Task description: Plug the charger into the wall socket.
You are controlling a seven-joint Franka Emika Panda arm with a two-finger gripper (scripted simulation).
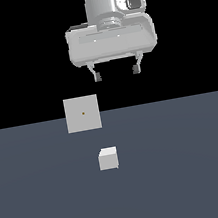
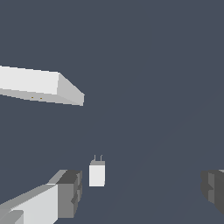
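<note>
Step in hand, as judged from the present layout: approach and grasp of the charger (image 1: 108,159). The charger rests on the tabletop (image 1: 194,177), apart from the wall socket (image 1: 82,113), which stands upright farther toward the tabletop's far edge. The socket shows a tiny orange dot at its centre.

Procedure for a sound grasp:
- Lower the gripper (image 1: 116,72) straight down until the charger sits between the fingers.
- The gripper appears offset toward the exterior view's right of the charger; correct this before descent.
- In the wrist view the charger (image 2: 97,173) shows two thin prongs on the side facing the wall socket (image 2: 41,85). Close the fingers on the plain side faces, leaving the prong face free.
- Keep the charger level during the lift so the prongs stay aligned with the socket face.

Gripper state: the fingers (image 2: 70,193) stand wide apart, well beyond the charger's width. The gripper hangs high above the tabletop, holding nothing and touching nothing.
</note>
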